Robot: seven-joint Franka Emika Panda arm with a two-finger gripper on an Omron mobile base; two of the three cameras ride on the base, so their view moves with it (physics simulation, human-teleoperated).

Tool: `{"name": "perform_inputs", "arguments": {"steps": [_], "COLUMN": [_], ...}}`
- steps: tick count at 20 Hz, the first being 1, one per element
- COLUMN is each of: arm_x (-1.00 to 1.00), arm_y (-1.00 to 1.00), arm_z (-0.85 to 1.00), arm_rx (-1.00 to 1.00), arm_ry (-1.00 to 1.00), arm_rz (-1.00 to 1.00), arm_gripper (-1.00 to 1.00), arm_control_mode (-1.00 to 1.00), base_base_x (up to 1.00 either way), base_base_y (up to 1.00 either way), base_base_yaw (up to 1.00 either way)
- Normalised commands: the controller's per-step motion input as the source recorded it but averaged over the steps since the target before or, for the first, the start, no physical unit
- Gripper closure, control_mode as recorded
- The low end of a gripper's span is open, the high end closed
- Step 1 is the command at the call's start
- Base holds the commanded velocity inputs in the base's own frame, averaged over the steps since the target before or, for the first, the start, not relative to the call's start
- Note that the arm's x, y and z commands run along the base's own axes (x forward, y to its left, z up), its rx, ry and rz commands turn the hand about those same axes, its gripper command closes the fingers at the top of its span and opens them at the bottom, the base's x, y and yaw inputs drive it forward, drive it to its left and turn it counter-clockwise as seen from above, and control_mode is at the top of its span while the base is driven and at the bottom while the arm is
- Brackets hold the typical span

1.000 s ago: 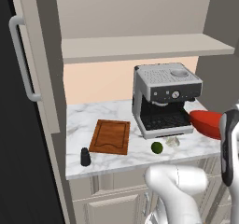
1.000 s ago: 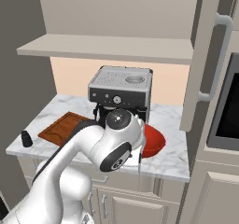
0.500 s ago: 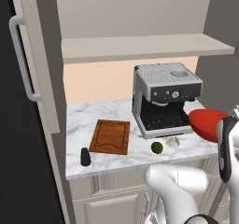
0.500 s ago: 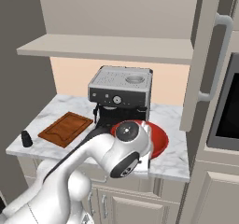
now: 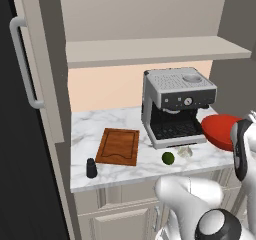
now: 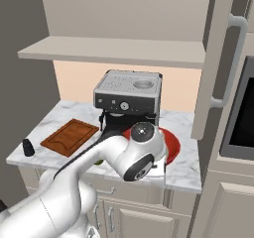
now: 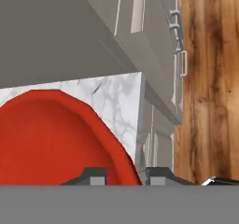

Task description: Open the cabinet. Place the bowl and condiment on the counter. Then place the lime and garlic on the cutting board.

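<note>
Standing here, the black shaker [image 5: 91,168] is the farthest thing from the claw, way off to its left near the front edge of the white marbled surface [image 5: 100,124]. It is a small dark cylinder with a narrower cap, standing upright. Just beside it, a little nearer the claw, lies the reddish-brown cutting board [image 5: 118,146], flat, with a groove running round its rim and nothing on it.

Closer in, the small round dark-green lime [image 5: 168,158] sits on the surface in front of the coffee machine [image 5: 175,106], and the pale lumpy garlic [image 5: 184,151] is just beside it on the claw's side. The two are close together; I cannot tell whether they touch.

The wide, shallow, glossy red bowl [image 7: 56,139] is held up just above the surface right of the coffee machine, near the surface's end. The claw [image 7: 124,175] is right at its rim: in the hand view the red edge runs down between the two dark finger tips. Whether the claw pinches the rim or stands around it, I cannot tell.

Overhead, the cabinet [image 6: 218,68] stands open with its inner shelf [image 5: 150,51] bare.
</note>
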Motion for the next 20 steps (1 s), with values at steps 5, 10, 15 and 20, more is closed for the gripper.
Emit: {"name": "perform_inputs", "arguments": {"steps": [5,10,15,20], "arm_x": [0.39,0.43,0.32,-0.21], "arm_y": [0.00,0.00,-0.02,-0.52], "arm_z": [-0.22,-0.51,-0.34,0.00], "arm_rx": [0.00,0.00,0.00,0.09], "arm_ry": [0.07,0.01,0.00,0.00], "arm_rz": [0.00,0.00,0.00,-0.01], "arm_gripper": [1.00,1.00,1.00,1.00], "arm_control_mode": [-1.00,-1.00,-1.00,-1.00], "base_base_x": [0.00,0.00,0.00,0.00], "base_base_y": [0.00,0.00,0.00,0.00], "base_base_yaw": [0.00,0.00,0.00,0.00]}}
